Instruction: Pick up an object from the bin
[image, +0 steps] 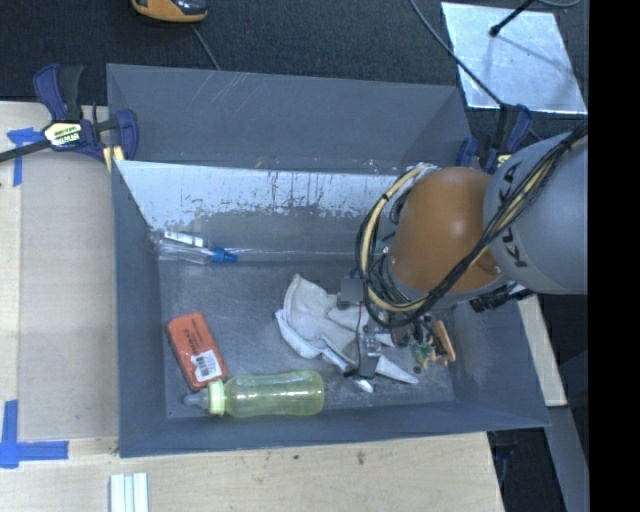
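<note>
While the claw (364, 362) hangs low over the right edge of the crumpled white cloth (305, 318) in the near-right part of the bin (140, 330), nothing looks lifted yet. Whether it is open or closed cannot be told. Gripping and raising remain, I judge.

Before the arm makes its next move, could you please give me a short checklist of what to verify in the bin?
1. The hand is down at the right edge of the white crumpled cloth: ok.
2. The cloth is actually gripped: cannot tell.
3. The yellow-green bottle lies on its side to the left, apart from the hand: ok.
4. The orange box is well clear, beyond the bottle: ok.
5. The clear tube with a blue tip rests by the back wall, out of the way: ok.
</note>
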